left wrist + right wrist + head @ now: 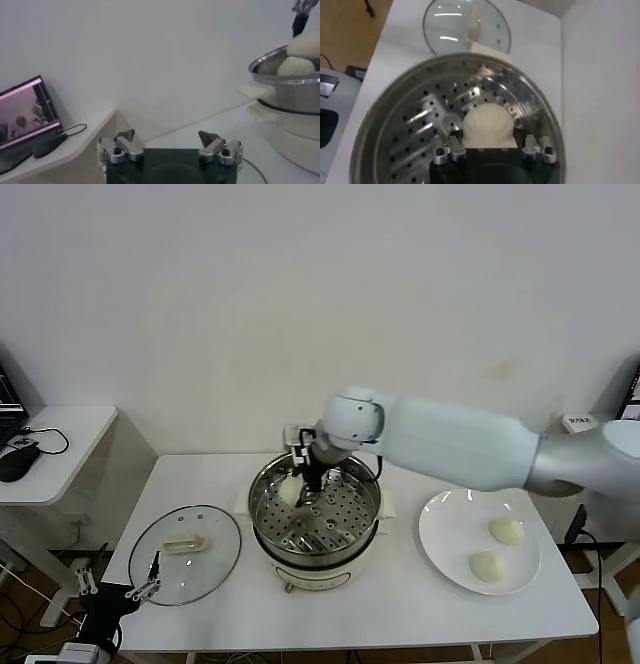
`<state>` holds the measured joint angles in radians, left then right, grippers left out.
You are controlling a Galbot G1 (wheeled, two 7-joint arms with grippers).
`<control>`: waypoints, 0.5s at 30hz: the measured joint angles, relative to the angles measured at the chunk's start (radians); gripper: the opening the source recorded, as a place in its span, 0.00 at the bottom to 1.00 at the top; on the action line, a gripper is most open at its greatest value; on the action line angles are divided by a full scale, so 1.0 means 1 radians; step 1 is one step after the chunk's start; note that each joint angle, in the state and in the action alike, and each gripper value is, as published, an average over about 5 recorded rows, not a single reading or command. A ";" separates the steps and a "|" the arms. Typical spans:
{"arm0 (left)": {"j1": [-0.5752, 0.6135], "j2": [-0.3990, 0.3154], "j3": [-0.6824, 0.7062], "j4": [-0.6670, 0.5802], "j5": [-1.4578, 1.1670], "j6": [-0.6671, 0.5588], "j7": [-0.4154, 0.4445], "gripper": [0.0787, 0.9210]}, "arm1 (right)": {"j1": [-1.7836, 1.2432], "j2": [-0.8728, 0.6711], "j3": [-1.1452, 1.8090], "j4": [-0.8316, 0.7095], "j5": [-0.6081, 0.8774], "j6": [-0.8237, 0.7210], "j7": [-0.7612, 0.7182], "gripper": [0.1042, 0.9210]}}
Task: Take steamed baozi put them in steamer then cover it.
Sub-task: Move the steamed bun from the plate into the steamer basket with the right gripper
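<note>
The right hand (312,480) grips a smooth cream-white baozi (487,125) over the shiny perforated steamer (352,509). Two more buns (506,530) lie on the white plate (445,529). The left hand (170,145) waits wide open, holding nothing, beside the glass cover (186,553) on the bench (400,604).

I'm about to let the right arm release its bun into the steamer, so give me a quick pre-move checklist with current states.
1. Right gripper over shiny perforated steel steamer basket: ok.
2. Small cream-white round bun gripped between its fingers: ok.
3. Bun resting on basket floor: not yet.
4. Clear glass lid with cream handle off, flat on white table: ok.
5. Left gripper open, parked by table's left edge: ok.
6. Two buns left on flat white plate: ok.
</note>
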<state>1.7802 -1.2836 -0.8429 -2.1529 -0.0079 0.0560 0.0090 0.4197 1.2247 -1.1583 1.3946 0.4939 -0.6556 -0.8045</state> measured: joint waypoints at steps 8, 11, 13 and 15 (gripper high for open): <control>0.001 0.001 -0.004 0.000 -0.003 -0.002 0.000 0.88 | -0.029 0.059 -0.011 -0.055 -0.012 -0.007 0.009 0.65; 0.001 0.002 -0.004 0.000 -0.004 -0.002 0.000 0.88 | -0.032 0.067 -0.010 -0.066 -0.021 -0.009 0.008 0.68; 0.001 0.003 -0.004 0.001 -0.004 -0.002 0.000 0.88 | -0.030 0.069 -0.010 -0.068 -0.028 -0.008 0.003 0.73; 0.000 0.004 -0.004 0.001 -0.005 -0.002 0.000 0.88 | -0.025 0.066 -0.010 -0.067 -0.036 -0.005 -0.008 0.80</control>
<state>1.7805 -1.2798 -0.8473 -2.1522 -0.0125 0.0541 0.0086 0.3951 1.2910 -1.1683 1.3279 0.4577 -0.6607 -0.8121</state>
